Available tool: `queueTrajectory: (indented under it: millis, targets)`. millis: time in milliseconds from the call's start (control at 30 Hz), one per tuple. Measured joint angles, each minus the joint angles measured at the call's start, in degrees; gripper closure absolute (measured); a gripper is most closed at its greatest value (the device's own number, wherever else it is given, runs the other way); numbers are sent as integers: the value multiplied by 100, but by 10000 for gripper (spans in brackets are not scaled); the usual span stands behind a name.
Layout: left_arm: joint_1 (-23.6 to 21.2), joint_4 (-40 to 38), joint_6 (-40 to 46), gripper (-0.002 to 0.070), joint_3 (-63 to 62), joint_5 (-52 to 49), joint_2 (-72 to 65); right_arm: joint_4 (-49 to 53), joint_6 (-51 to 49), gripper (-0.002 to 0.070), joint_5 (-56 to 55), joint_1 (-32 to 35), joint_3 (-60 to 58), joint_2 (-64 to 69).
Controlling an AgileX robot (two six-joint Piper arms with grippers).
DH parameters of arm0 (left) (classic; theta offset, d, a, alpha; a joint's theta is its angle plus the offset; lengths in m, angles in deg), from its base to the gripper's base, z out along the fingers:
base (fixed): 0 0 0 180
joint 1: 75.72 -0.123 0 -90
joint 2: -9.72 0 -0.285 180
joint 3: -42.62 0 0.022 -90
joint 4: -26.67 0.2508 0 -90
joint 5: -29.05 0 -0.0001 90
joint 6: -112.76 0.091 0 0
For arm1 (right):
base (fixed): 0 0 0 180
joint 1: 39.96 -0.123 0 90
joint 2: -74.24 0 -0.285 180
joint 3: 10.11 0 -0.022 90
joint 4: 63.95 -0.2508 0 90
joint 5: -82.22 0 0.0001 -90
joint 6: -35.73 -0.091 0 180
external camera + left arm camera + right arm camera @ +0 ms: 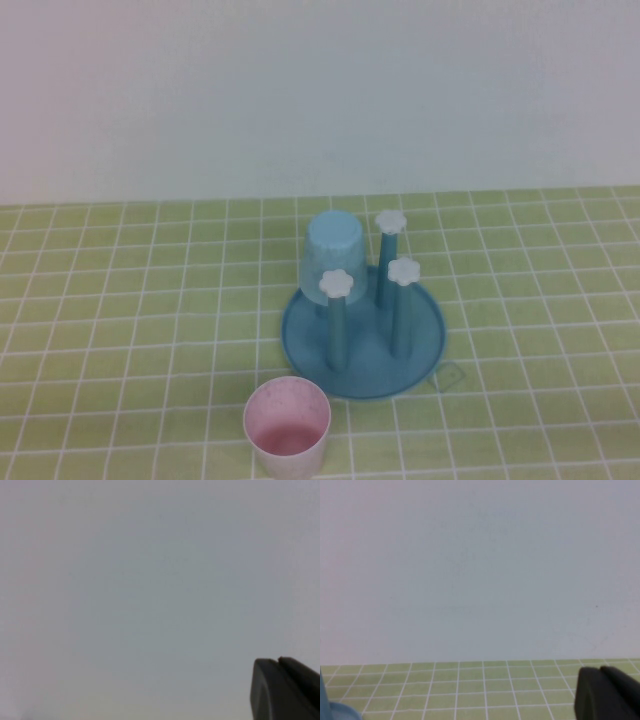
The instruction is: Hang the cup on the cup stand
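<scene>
While neither arm appears from above, the small pale pink speckled plastic cup (288, 427) stands upright, just beside the round blue cup stand (430, 335), where a light blue cup (332, 258) hangs inverted. Left gripper (285, 690) and right gripper (607, 692) show only dark edges; both are shut, holding nothing.

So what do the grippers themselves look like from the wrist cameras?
Little shows. The left gripper appears only as a dark, matte, blocky finger piece with a rounded corner at its view's edge; the right gripper looks the same. No cables or markings visible; the high view shows neither arm.

High view looks down at the table (120, 300); wrist views face the wall (480, 570) (level).
</scene>
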Motion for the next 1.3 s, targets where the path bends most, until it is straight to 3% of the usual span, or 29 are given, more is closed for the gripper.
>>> queueTrajectory:
  millis: [333, 567, 833, 967, 1300]
  targets:
    - [0, 149, 0, 675, -439, 42, -11, 11, 41, 678, -69, 0, 12, 0]
    - [0, 1231, 0, 675, -1494, -1146, -11, 55, 551, 678, 32, 0, 630, 0]
    - [0, 1231, 0, 675, -1608, -1537, -11, 276, 675, 678, 1083, 0, 1160, 0]
    - [0, 861, -142, 675, -1450, -1516, -11, 304, 675, 678, 1593, 0, 1183, 0]
    - [0, 861, -132, 675, -1683, -1856, -72, -236, 675, 678, 1840, 0, 1195, 0]
